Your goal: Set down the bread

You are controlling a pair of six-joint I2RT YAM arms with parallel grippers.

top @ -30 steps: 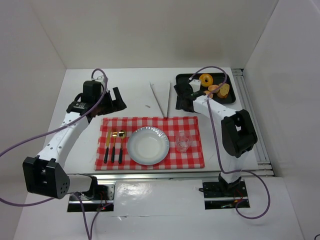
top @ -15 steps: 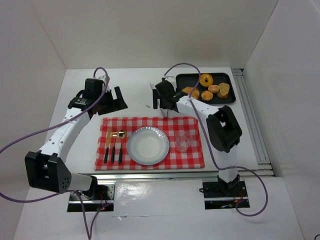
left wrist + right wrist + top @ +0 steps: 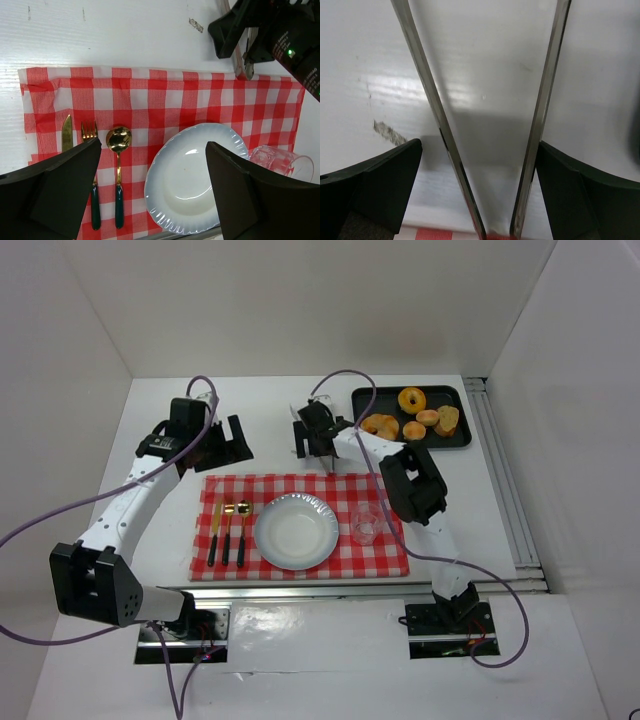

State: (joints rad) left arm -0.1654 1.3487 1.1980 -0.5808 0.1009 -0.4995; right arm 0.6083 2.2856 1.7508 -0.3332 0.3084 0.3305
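Several bread pieces, among them a ring donut (image 3: 411,399) and rolls (image 3: 380,425), lie in a black tray (image 3: 455,440) at the back right. An empty white plate (image 3: 295,531) sits on the red checked cloth (image 3: 380,490); it also shows in the left wrist view (image 3: 195,175). Metal tongs (image 3: 331,466) lie on the table behind the cloth. My right gripper (image 3: 318,440) is open low over them; in the right wrist view both tong arms (image 3: 427,100) lie between its fingers (image 3: 370,190). My left gripper (image 3: 232,440) is open and empty behind the cloth's left end.
A knife, fork and spoon (image 3: 228,530) lie left of the plate on the cloth. A clear glass (image 3: 365,525) stands right of the plate. White walls close in the table at the back and sides. A rail (image 3: 500,480) runs along the right edge.
My right gripper has swung left from the tray's edge to above the tongs. The left arm has hardly moved.
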